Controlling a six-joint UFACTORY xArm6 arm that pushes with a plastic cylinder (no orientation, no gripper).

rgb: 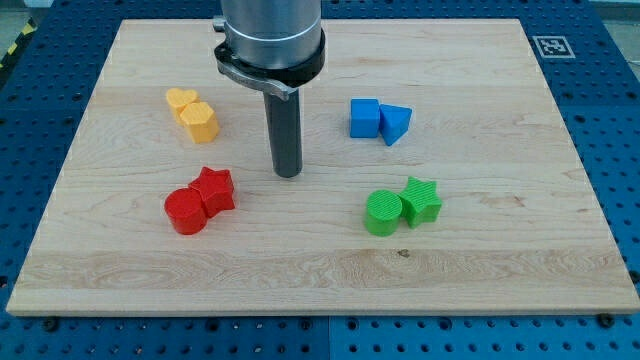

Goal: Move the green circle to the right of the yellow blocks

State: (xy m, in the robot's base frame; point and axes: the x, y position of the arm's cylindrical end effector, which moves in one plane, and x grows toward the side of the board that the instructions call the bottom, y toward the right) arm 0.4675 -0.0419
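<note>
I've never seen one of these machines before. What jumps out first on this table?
The thick dark rod coming down from the view's top, with my tip resting near the middle of the wooden board, touching no block. Around it sit four coloured pairs: yellow blocks at upper left, blue blocks at upper right, a red circle and red star at lower left, and the green circle beside a green star at lower right.

Single view only. The wooden board (330, 270) is seen from above its near edge, tilted downward, facing the far edge. All four corners are nearly framed. The arm's upper part is cropped at the view's top.
</note>
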